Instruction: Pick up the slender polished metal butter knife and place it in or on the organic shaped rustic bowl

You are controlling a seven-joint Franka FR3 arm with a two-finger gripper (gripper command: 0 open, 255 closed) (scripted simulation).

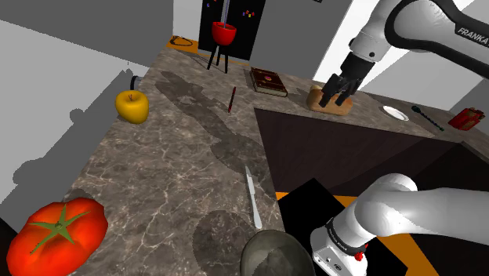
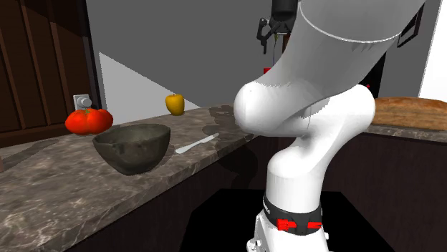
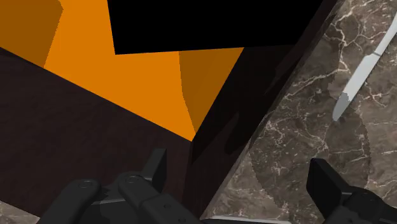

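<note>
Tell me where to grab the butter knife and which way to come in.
Take the butter knife around mid-length, coming straight down with the open tool closing across its narrow width. It lies flat on the counter, so no side offers purchase, and the middle probably keeps it balanced and clear of the bowl by one end.

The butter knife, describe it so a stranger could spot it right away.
On the marbled brown countertop, find the dark bowl. The butter knife lies flat beside it near the counter's edge: slim and pale silvery, unlike the round red tomato.
</note>
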